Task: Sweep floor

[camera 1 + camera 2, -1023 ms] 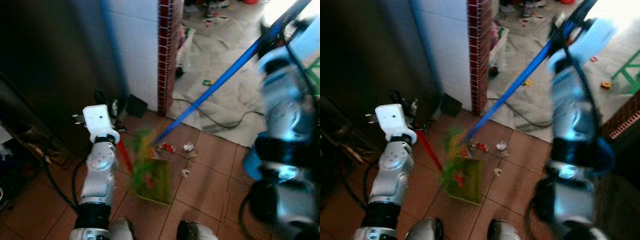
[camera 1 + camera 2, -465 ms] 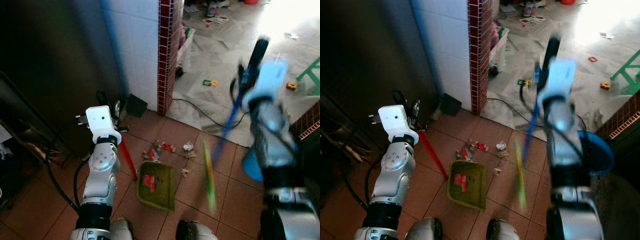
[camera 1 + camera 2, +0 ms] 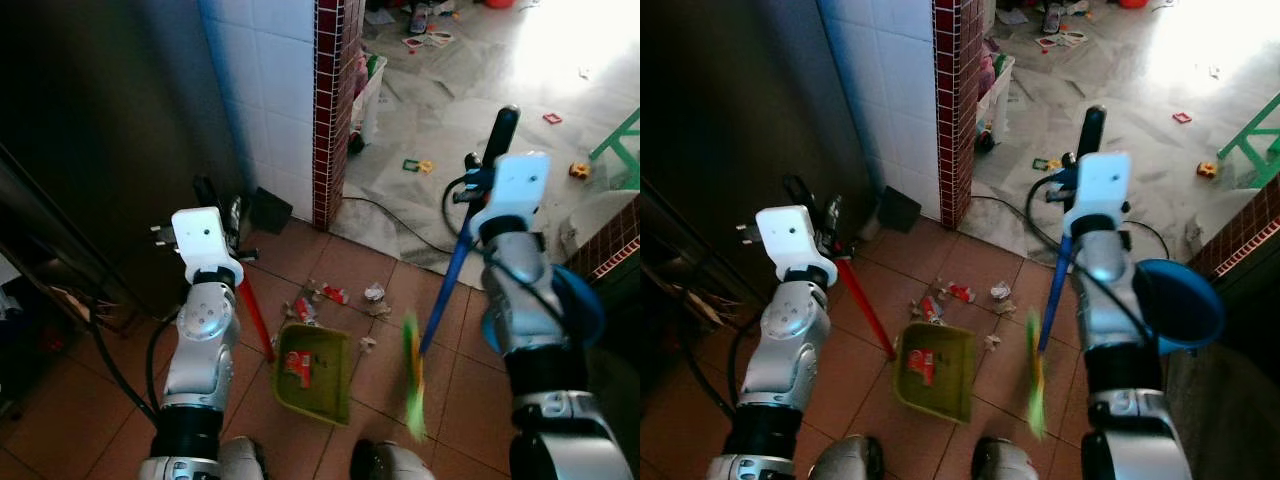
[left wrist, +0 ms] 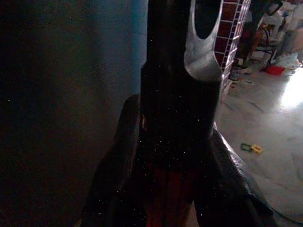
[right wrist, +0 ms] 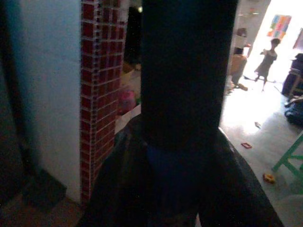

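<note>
Tiled floor open to the left of green dustpan; litter scraps strewn just beyond it. Brick pillar and white wall close off the far left; cable trails across the doorway, blue bucket crowding the right.

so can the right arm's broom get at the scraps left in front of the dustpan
Probably yes. The right gripper holds the broom, its green head on bare tile beside the dustpan. The scraps lie just beyond the pan's mouth, with open floor between.
</note>
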Motion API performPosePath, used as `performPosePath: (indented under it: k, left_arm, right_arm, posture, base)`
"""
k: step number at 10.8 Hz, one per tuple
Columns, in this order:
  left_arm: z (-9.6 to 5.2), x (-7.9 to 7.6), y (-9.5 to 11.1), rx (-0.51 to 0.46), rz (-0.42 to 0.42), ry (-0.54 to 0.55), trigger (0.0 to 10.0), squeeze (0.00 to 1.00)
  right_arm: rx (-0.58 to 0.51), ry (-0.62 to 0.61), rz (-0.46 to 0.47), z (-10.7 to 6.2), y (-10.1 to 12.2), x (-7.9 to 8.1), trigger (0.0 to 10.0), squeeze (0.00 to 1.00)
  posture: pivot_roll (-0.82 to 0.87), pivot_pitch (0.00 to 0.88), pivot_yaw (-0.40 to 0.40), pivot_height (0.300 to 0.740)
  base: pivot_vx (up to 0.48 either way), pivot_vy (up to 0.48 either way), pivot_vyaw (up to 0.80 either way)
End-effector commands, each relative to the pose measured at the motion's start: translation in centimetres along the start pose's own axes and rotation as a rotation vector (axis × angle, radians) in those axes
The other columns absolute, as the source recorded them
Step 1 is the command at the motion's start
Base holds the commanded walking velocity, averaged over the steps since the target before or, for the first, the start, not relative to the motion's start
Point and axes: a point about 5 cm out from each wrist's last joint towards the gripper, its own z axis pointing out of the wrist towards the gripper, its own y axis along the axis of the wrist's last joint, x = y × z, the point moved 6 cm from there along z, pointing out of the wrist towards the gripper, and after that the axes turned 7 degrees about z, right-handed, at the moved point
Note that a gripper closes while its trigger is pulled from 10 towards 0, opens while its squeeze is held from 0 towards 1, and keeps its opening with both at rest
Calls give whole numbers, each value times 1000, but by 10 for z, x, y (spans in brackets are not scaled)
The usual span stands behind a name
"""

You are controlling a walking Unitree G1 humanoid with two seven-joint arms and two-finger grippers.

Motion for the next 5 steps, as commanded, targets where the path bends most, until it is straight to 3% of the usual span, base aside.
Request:
performPosePath:
  k: [1,2,4,5]
  left_arm:
    - [7,-2,30,-107,27,-11,10000,0]
    - [11,-2,36,-117,30,-14,10000,0]
    - [11,-4,36,-95,25,-16,10000,0]
    - [8,-4,28,-54,-21,-32,10000,0]
  right_arm:
    - [13,34,-20,-2,0,5,10000,0]
    - [26,28,65,-4,-5,9,10000,0]
    - [34,-2,43,-4,-12,19,10000,0]
    - [12,13,-17,-5,-10,25,10000,0]
  posture:
    - [-25,36,-66,740]
    - [-16,38,-59,740]
    - [-14,38,-25,740]
    - [-21,34,-10,740]
  base:
    - [0,0,0]
    - [0,0,0]
    - [0,0,0]
    - [0,0,0]
